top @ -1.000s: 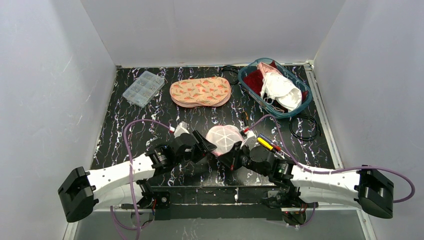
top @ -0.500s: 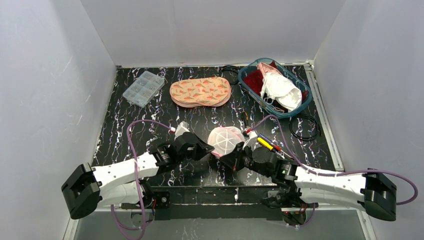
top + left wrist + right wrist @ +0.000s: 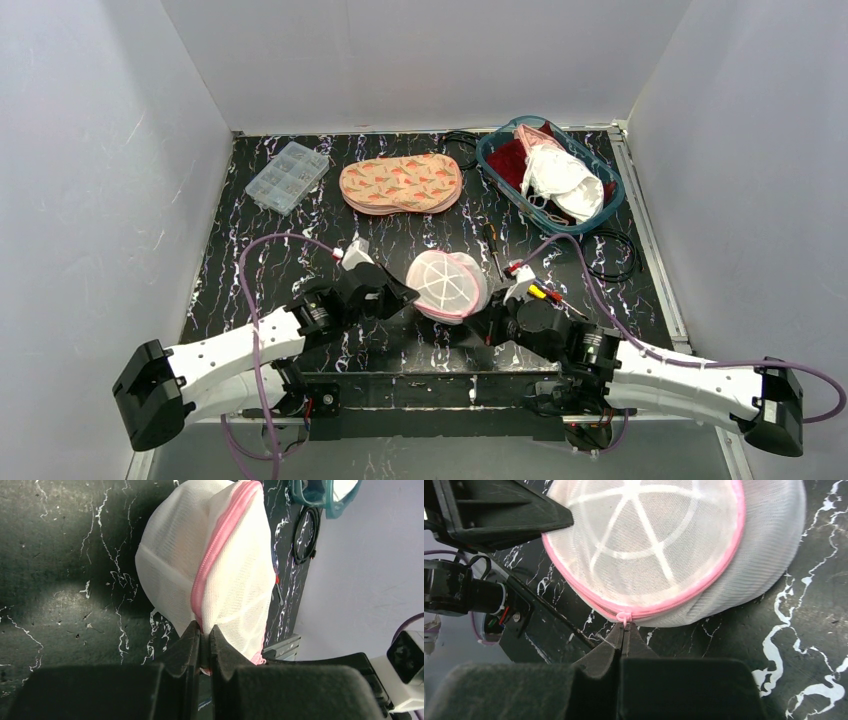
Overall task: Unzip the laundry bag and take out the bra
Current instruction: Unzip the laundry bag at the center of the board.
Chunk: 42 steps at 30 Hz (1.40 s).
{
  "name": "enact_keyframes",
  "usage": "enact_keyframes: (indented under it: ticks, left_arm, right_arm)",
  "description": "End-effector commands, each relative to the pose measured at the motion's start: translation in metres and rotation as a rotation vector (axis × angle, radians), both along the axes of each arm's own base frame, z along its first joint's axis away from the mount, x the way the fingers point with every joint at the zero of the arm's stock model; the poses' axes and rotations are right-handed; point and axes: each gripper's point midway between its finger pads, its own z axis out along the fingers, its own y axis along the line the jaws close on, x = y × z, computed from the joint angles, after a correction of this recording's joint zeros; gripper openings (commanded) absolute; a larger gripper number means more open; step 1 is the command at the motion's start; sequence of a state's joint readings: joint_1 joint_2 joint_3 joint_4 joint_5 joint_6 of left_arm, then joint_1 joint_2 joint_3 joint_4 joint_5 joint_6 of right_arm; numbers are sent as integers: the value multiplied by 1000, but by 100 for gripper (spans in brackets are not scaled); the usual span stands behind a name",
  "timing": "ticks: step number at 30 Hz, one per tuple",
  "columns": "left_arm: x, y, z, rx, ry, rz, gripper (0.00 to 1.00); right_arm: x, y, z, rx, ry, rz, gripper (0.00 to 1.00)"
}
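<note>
White mesh with a pink zip makes up the laundry bag [image 3: 447,285], a round domed pouch with a star of white ribs across its flat face. It sits on the black, white-veined surface [image 3: 250,240], between the two arms.

At the bag's left side, the left claw [image 3: 204,630] has its fingers drawn nearly together. They pinch a fold of mesh right at the zip [image 3: 216,555]. At the bag's near right edge, the right claw [image 3: 624,628] is pressed tight, its tips nipping the small pink pull tab [image 3: 624,616] where the zip curves round the rim. Along every stretch in view, the zip lies closed. What is inside cannot be made out through the mesh.

Beyond the bag lies a peach patterned fabric piece [image 3: 400,183]. Beyond it and to the left is a clear compartment box [image 3: 287,176]. Far beyond it to the right, a teal basket [image 3: 497,135] holds white and red garments. A black cable loop [image 3: 610,255] lies well to the bag's right, and a yellow-handled screwdriver [image 3: 535,290] is just to its right. A slim dark tool [image 3: 491,240] lies close by the bag's upper right.
</note>
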State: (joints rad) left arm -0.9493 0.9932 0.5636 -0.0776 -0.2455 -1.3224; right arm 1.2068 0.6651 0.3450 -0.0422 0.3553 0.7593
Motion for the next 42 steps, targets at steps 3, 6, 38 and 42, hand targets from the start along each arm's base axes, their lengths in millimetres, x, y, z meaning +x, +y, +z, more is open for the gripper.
enact_keyframes:
  ticks: [3,6,38,42]
  left_arm:
    - [0,-3,38,42,-119,-171,0]
    - [-1,-6,60,29,-148,-261,0]
    - [-19,11,18,36,-43,-407,71]
    - [-38,27,19,10,9,-331,76]
  right_arm:
    - [5,-6,31,5,-91,6,1]
    - [1,0,57,2,-145,75,1]
    - [-7,32,21,125,-30,100,1]
    - [-8,37,23,154,-20,103,1]
